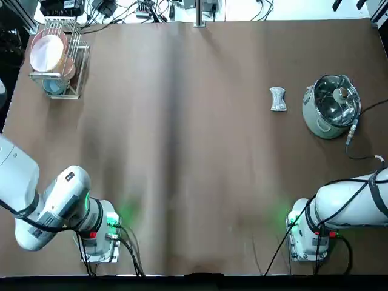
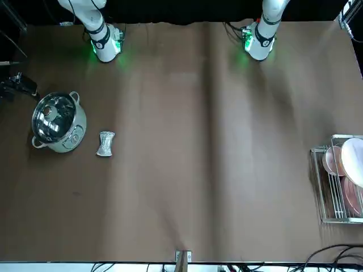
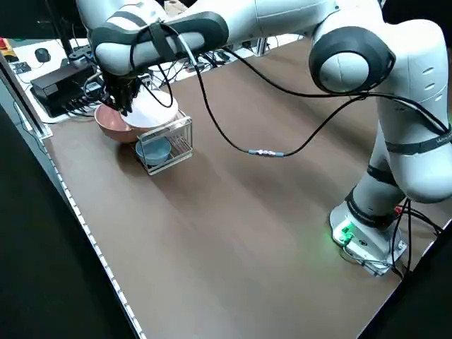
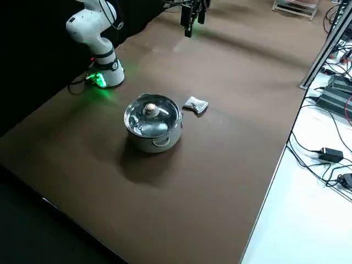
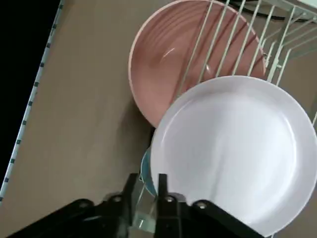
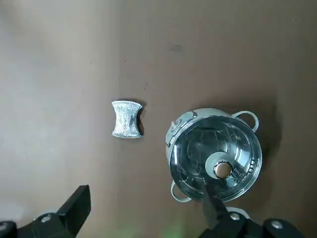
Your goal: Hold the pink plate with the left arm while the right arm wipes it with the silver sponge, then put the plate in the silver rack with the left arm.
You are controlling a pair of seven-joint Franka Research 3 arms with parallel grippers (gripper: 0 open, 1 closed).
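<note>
A robotics lab: brown table (image 1: 194,151) edged with cables (image 4: 330,154) and electronics.

Even overhead lighting; brown table (image 1: 194,151) showed soft lengthwise sheen bands. Green base LEDs cast glow patches near table's robot-side edge. Pot (image 4: 153,129) threw soft shadow, lid glared. Pink plate (image 5: 233,148) near overexposed. Surroundings off table partly dark.
</note>
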